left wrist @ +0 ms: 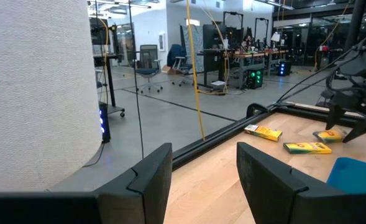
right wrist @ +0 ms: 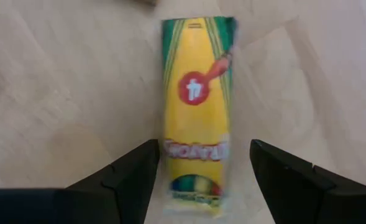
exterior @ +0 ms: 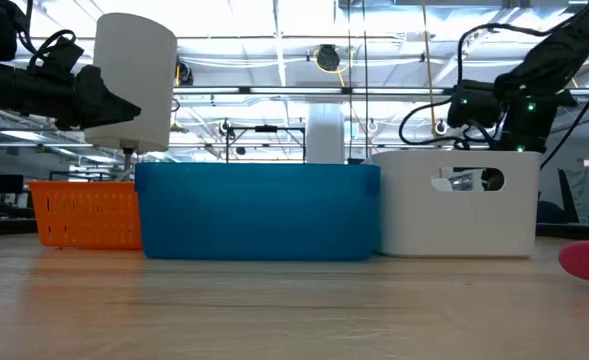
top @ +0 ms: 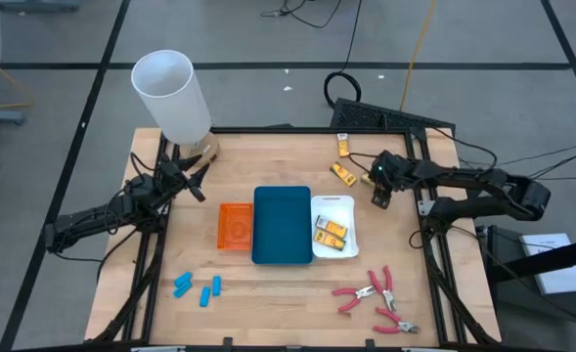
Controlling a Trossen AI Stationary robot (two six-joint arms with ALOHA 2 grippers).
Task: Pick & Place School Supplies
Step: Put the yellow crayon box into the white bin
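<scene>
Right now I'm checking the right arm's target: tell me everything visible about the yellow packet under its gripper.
The yellow packet is a flat rectangular box, seemingly printed card, with green edges, a red round logo and a red banner. It lies flat on the wooden table, between the right gripper's open fingers, which do not visibly touch it. In the high view it sits right of the white tray.

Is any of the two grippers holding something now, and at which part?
Nothing is held. The right gripper hangs open above a yellow crayon box on the table. The left gripper is open and empty near the white cylinder.
</scene>
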